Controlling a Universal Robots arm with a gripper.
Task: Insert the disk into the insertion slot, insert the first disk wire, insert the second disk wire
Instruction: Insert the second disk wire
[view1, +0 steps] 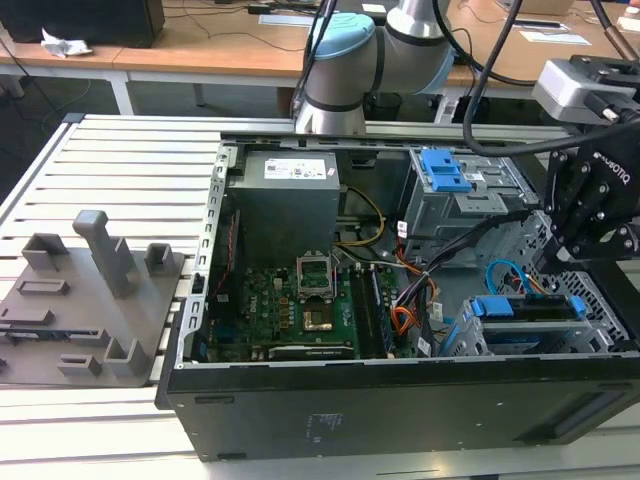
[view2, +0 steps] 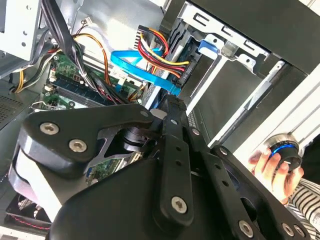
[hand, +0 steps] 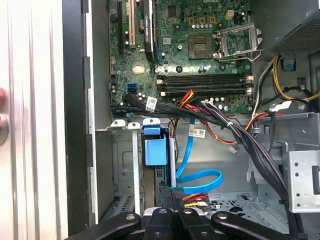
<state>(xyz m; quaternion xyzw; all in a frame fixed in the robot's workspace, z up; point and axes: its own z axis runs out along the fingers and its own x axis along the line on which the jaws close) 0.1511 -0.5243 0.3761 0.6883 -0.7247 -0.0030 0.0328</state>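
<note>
The disk (view1: 530, 308), in its bright blue carrier, lies inside the insertion slot (view1: 565, 342), a low grey cage at the exterior view's right. Its blue end tab (hand: 154, 150) shows in both wrist views (view2: 207, 47). The first disk wire (view2: 160, 50), a red-orange lead, runs to a dark plug at the disk's end (hand: 194, 198). The second disk wire (hand: 200, 177), a light-blue cable, loops beside it (view2: 135, 67) (view1: 500, 275). My gripper (hand: 169, 196) is shut at the disk's end, pressed on the blue cable's dark plug (view2: 172, 102) (view1: 548, 262).
A taller grey cage with a blue latch (view1: 445, 170) stands behind the slot. The green board (view1: 300, 310) and the power supply (view1: 285, 195) fill the case's left part. A thick black cable bundle (hand: 240, 135) crosses near the slot. A hand (view2: 272, 167) rests on a blue-lit knob outside.
</note>
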